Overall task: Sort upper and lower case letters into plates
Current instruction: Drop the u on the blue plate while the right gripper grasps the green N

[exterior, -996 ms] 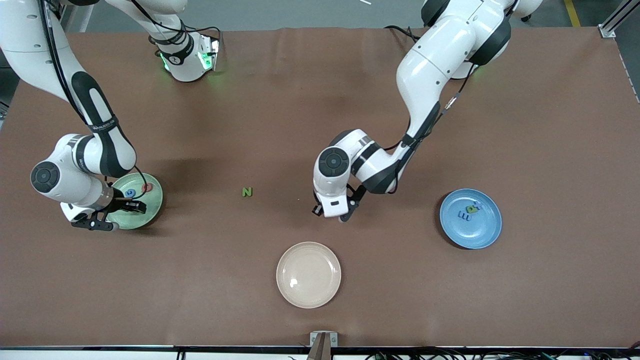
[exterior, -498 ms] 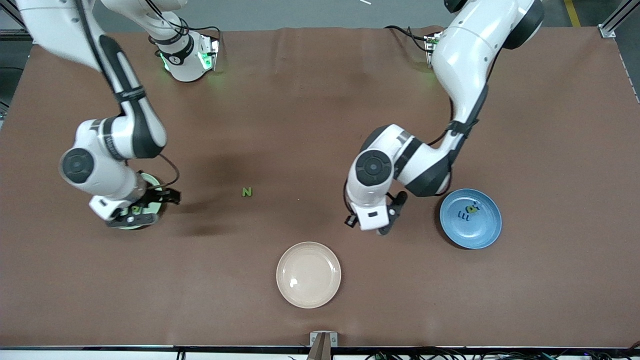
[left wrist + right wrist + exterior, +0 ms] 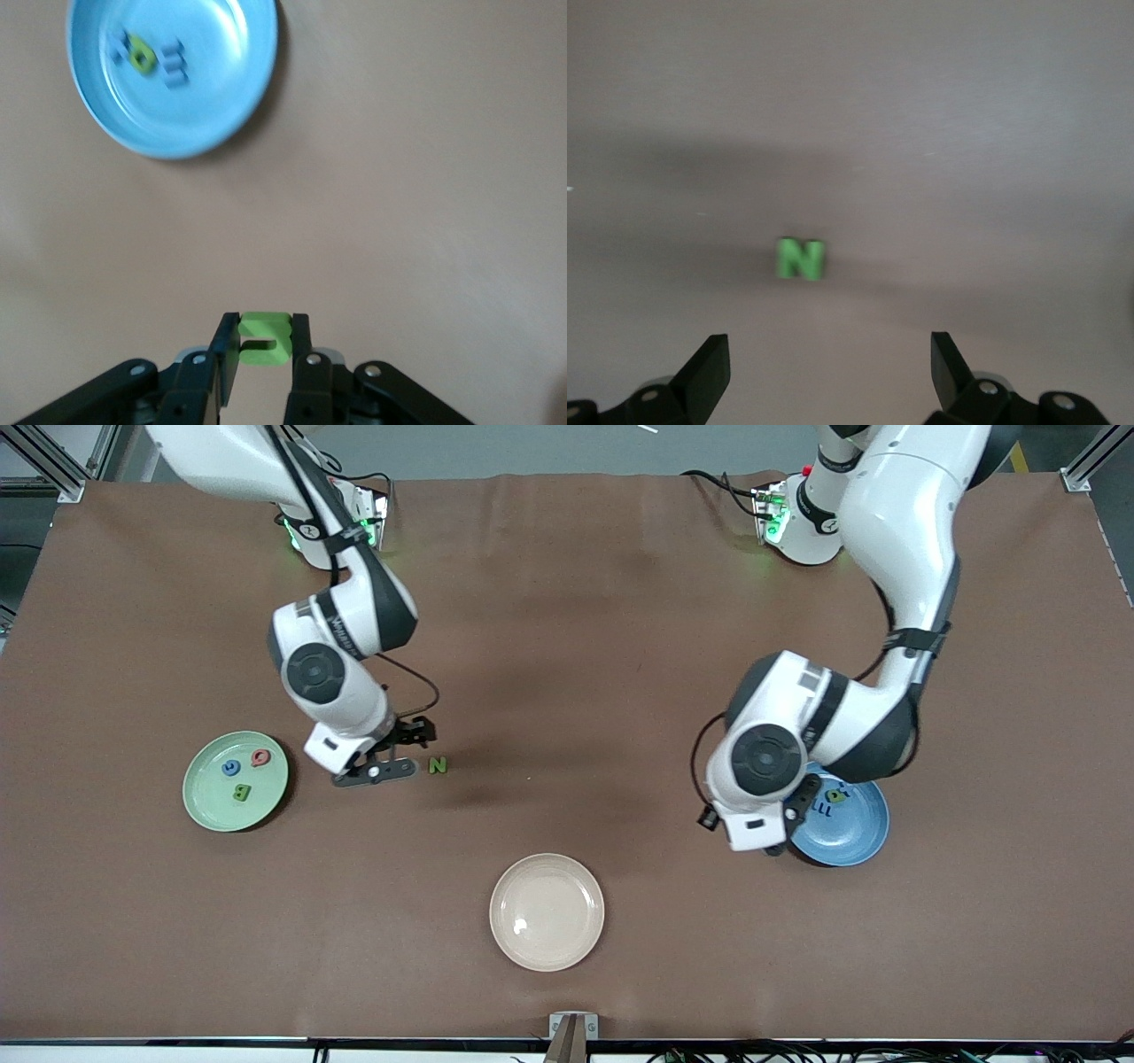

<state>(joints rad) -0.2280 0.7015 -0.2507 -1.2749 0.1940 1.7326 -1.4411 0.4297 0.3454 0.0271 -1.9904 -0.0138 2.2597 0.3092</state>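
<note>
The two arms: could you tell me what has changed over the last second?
The right gripper left the mint plate, opened, and now hovers by the green N. The left gripper, shut on a green letter, moved toward the blue plate. N and plates stayed.

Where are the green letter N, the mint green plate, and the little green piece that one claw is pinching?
green letter N (image 3: 438,764): front view, middle of the letter.
mint green plate (image 3: 213,806): front view, bare part of its inside.
small green piece (image 3: 265,337): left wrist view, its top face between the left gripper's fingers.
</note>
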